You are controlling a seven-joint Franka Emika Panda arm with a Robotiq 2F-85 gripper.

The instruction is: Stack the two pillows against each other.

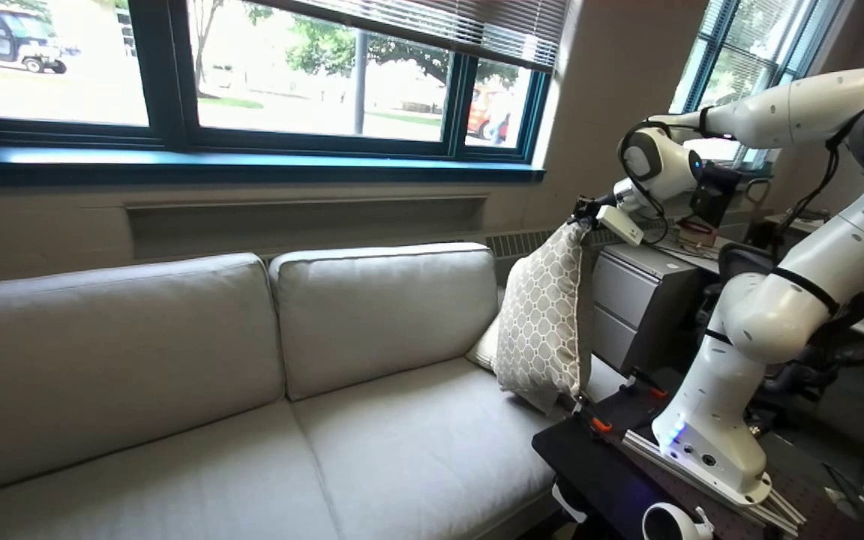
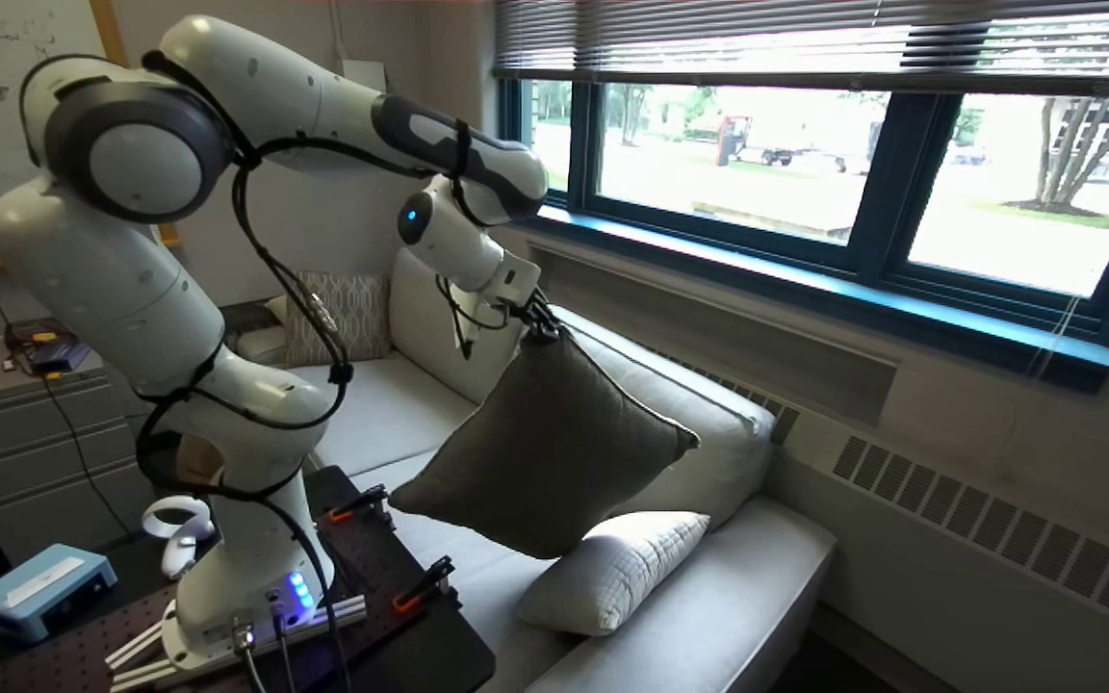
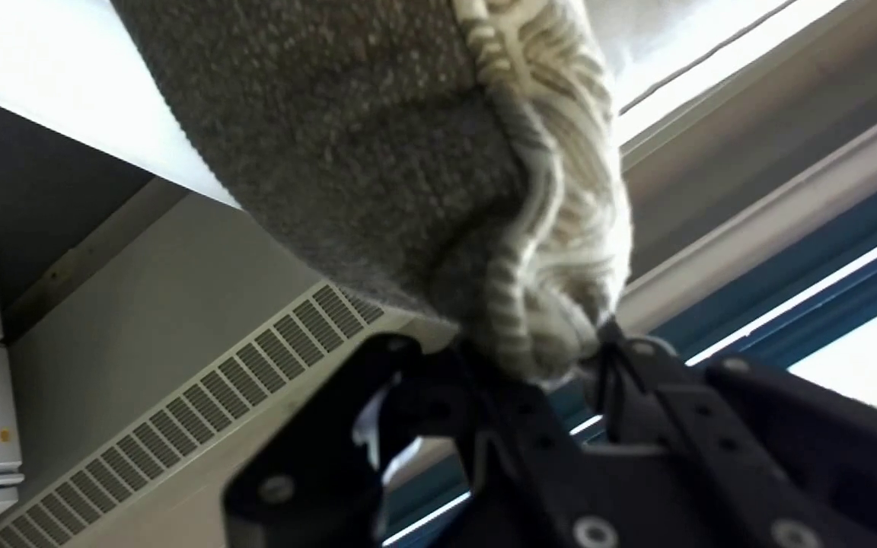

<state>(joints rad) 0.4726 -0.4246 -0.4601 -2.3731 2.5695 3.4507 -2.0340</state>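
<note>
Wrist view: you've got the big pillow (image 3: 347, 152) cut off by the top edge and your gripper (image 3: 543, 350) running out at the bottom, its tips blurry and partly buried in cloth. In an exterior view the big pillow covers most of the small pillow (image 1: 486, 346), leaving you just a pale sliver. You can't tell whether the big one's low end touches the small one or the couch (image 1: 387, 435). The couch itself runs out of frame, and a cable (image 2: 340, 373) crosses a third pillow (image 2: 362, 318) at its far end. Your gripper is closed on one corner of the big pillow, which hangs corner-up at one end of the couch, near the armrest (image 2: 709, 597). Looks: white lattice on beige on one face, plain dark grey-brown on the other, corded seam between, wrinkled where you're pinching it. The small pillow is cream-white and puffy with stitched lines, lying in the couch's corner just beside the armrest.
</note>
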